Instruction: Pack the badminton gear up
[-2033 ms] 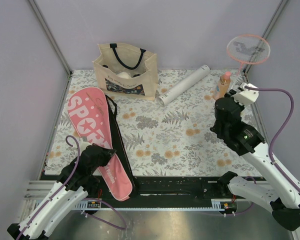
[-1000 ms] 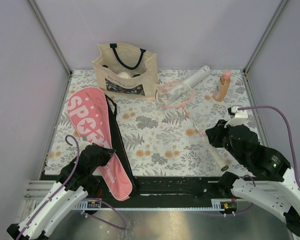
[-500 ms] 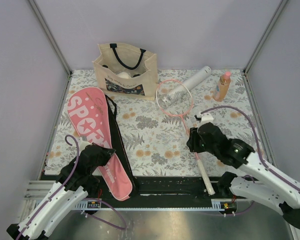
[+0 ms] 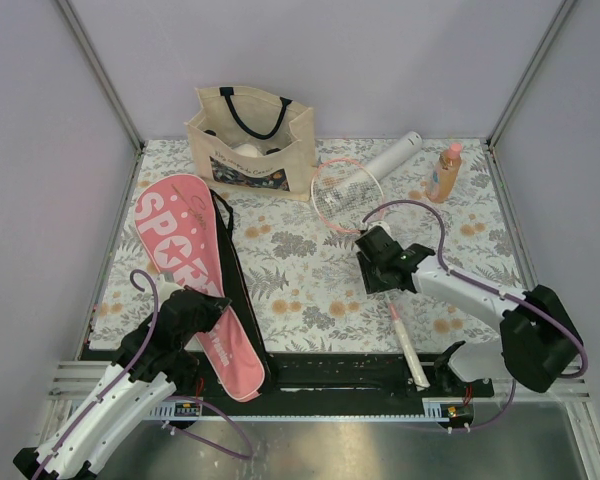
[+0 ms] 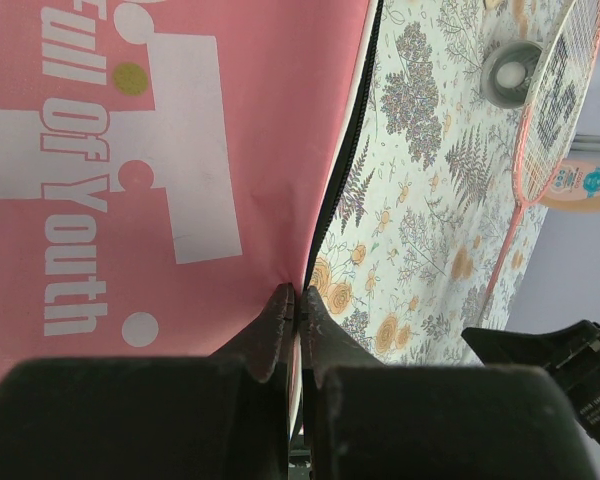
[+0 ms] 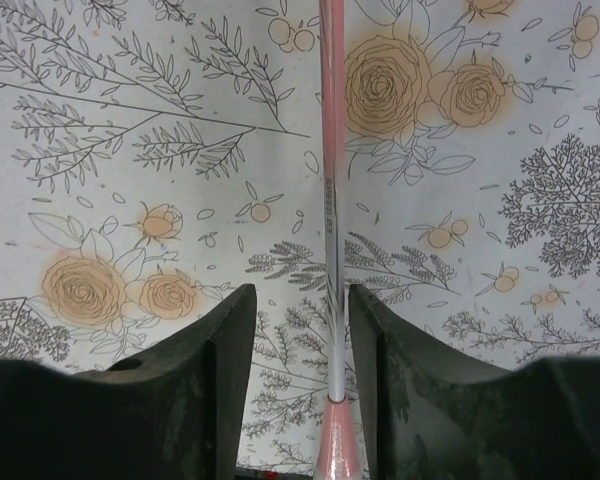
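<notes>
While left gripper [image 5: 296,296] pinches case [image 5: 130,150] edge, right gripper [image 6: 300,296] half-open, straddling racket [image 6: 329,200].

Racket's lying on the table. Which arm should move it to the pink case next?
Right. The right gripper straddles the racket shaft with its jaws open, ready to close; the left gripper is shut on the pink case edge.

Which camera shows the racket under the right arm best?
Top external: the whole racket shows, head by the white tube, shaft under the right gripper, handle toward the near edge. Right wrist shows only a stretch of shaft between open fingers. Left wrist catches part of head and shaft.
</notes>
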Tool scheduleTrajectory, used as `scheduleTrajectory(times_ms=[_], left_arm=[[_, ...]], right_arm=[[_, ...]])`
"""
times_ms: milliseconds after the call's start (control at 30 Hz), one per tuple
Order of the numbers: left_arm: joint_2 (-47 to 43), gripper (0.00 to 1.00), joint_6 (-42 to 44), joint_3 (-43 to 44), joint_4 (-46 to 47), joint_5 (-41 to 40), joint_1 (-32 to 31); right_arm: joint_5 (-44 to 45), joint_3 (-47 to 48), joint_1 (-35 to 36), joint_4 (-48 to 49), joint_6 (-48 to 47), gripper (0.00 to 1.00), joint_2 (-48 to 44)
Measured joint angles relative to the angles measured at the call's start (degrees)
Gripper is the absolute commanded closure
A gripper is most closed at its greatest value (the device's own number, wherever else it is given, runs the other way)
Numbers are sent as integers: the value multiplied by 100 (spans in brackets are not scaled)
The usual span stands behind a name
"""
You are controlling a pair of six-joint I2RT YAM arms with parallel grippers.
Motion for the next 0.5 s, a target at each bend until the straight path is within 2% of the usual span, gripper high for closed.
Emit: scheduleTrajectory(times_ms=[67,167,233,267,500], left_arm=[[0,100,0,0,0,0,0],[0,100,0,0,0,0,0],[0,100,0,0,0,0,0],[0,100,0,0,0,0,0],[-2,100,-2,0,0,0,0]], right_arm=[[-13,31,-39,79,-83,64,195],[-9,140,-92,122,-205,87,417],[35,203,-116,105,-249,97,463],[44,234,-120,107,-256,100,463],[140,444,-127,74,-269,100,387]])
